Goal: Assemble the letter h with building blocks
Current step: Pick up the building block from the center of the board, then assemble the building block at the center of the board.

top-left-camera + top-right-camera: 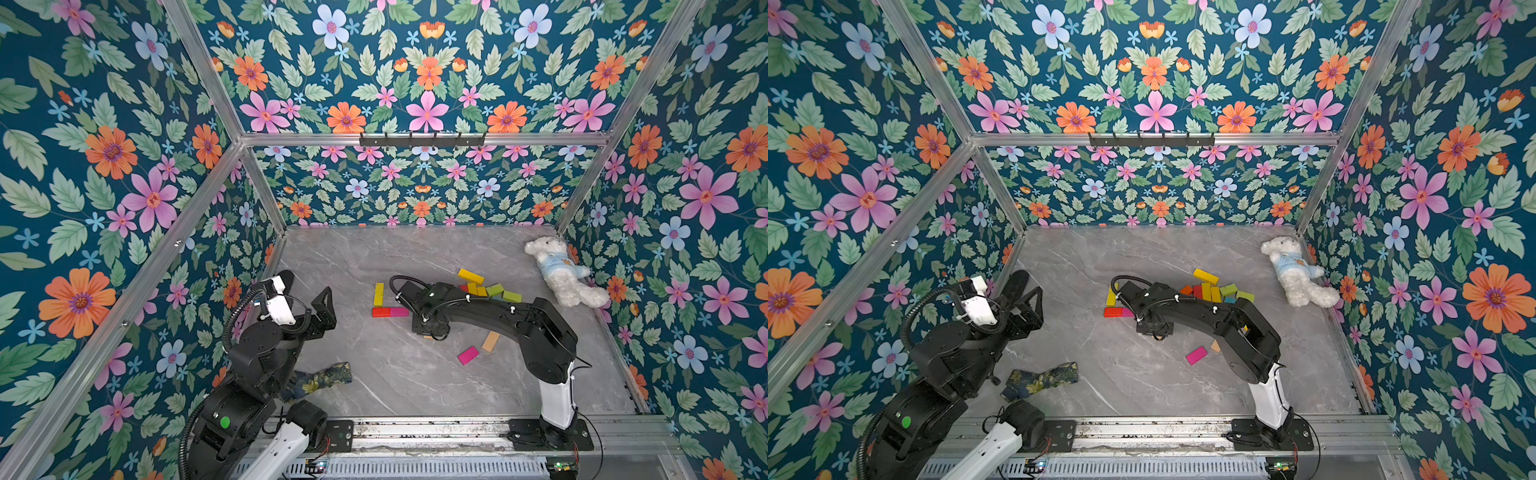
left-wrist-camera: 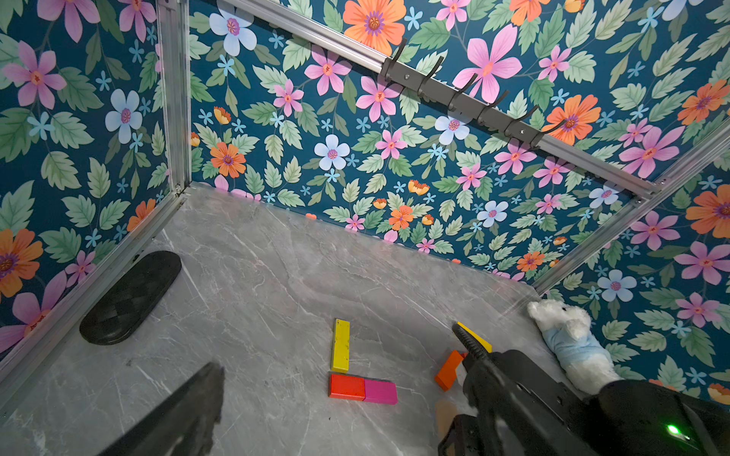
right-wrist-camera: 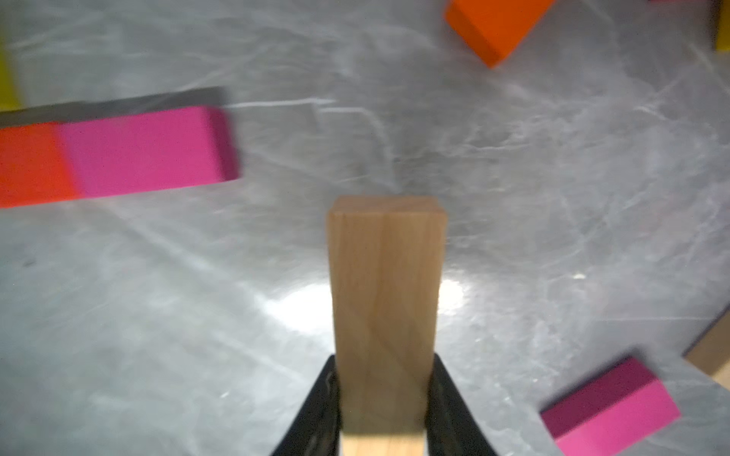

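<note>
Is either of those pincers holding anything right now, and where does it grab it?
The right pincer grips a plain wooden block by its two sides near one end. The left pincer is open and empty.

Both top views are looking steeply down from high at the front, sharing the whole bench (image 1: 415, 382). The left wrist camera is looking low across it toward the back. The right one is sitting very close, blurred, probably sharing the pink block (image 3: 146, 152).

Top views are bright and sharp; my right wrist view is blurred, glare on the table (image 3: 553, 237).
</note>
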